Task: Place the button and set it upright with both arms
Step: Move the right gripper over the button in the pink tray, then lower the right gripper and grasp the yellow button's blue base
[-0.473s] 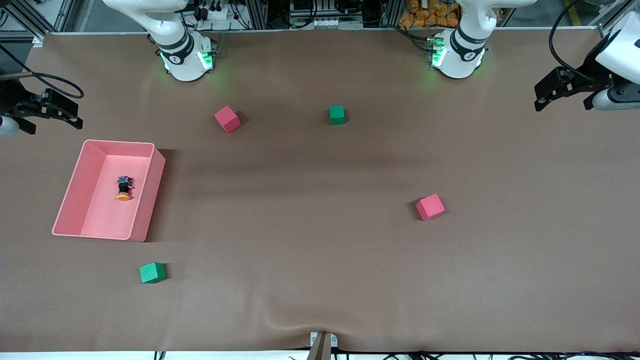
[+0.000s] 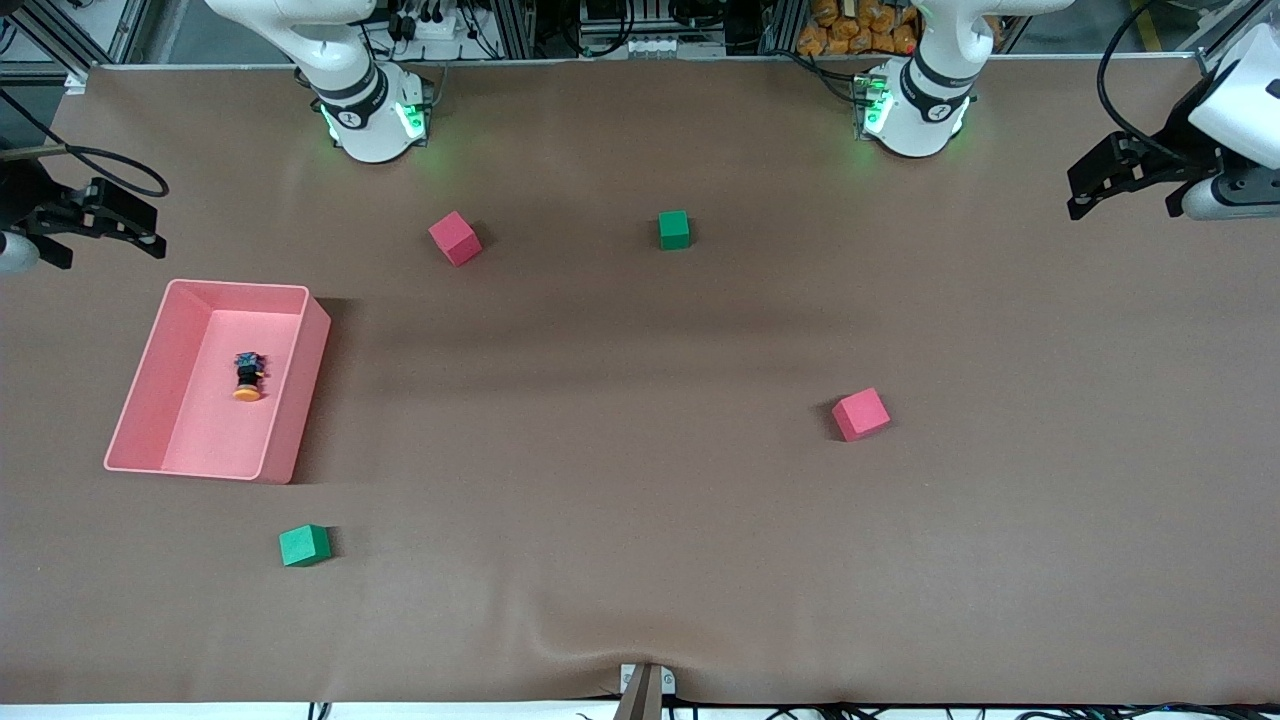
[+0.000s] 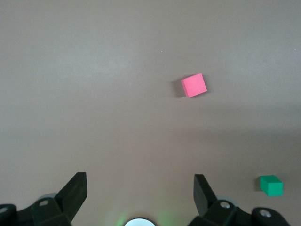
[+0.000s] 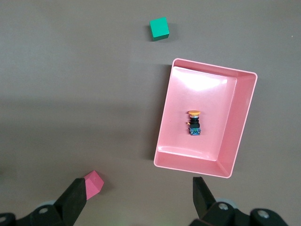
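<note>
- The tiny orange-capped push-button with a black body (image 2: 247,378) lies on its side inside the shallow pink plastic tray (image 2: 142,375), at about nine o'clock on the brown bench (image 2: 640,500).
- The right tool (image 2: 100,220) hangs spread above the bench at the tray's twelve o'clock; the left tool (image 2: 1115,180) waits spread at two o'clock.
- Risk: the button may roll or slip from the fingers, and the tray's walls crowd a low approach.
</note>
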Motion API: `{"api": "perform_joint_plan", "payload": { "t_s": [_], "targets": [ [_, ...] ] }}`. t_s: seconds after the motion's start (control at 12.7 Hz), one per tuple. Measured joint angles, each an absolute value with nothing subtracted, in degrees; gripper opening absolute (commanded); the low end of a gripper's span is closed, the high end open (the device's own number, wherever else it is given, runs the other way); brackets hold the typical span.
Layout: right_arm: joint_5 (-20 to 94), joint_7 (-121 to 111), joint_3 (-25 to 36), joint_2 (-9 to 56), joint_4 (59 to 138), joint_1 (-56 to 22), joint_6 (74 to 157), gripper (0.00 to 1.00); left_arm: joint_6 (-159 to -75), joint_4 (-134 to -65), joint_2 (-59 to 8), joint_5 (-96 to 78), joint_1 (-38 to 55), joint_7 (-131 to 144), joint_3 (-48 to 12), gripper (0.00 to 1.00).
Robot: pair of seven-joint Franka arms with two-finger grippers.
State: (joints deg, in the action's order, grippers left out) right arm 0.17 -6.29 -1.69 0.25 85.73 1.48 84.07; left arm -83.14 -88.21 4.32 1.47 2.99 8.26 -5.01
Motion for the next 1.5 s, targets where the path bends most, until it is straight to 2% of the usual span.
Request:
{"api": "perform_joint_plan", "payload": {
  "t_s": [0.47, 0.95, 1.26, 1.5],
  "targets": [
    [-0.3, -6.3, -0.8, 2.7, 86.6, 2.6, 84.2, 1.0, -82.8, -88.1, 4.3, 1.5, 2.9, 8.2, -4.8, 1.0],
    [-1.2, -6.3, -0.3, 13.1, 87.0, 8.1, 85.3, 1.0, -82.7, -87.5, 4.3, 1.5, 3.0, 8.2, -4.9, 1.0],
    [-2.2, -6.3, -0.2, 17.2, 88.4, 9.2, 91.7, 1.0, -82.6, -87.0, 4.3, 1.5, 3.0, 8.2, -5.0, 1.0],
    [-2.2, -7.6, -0.1, 18.1, 95.6, 12.2, 101.4, 1.0, -82.5, -87.0, 4.3, 1.5, 3.0, 8.2, -5.0, 1.0]
  ]
}}
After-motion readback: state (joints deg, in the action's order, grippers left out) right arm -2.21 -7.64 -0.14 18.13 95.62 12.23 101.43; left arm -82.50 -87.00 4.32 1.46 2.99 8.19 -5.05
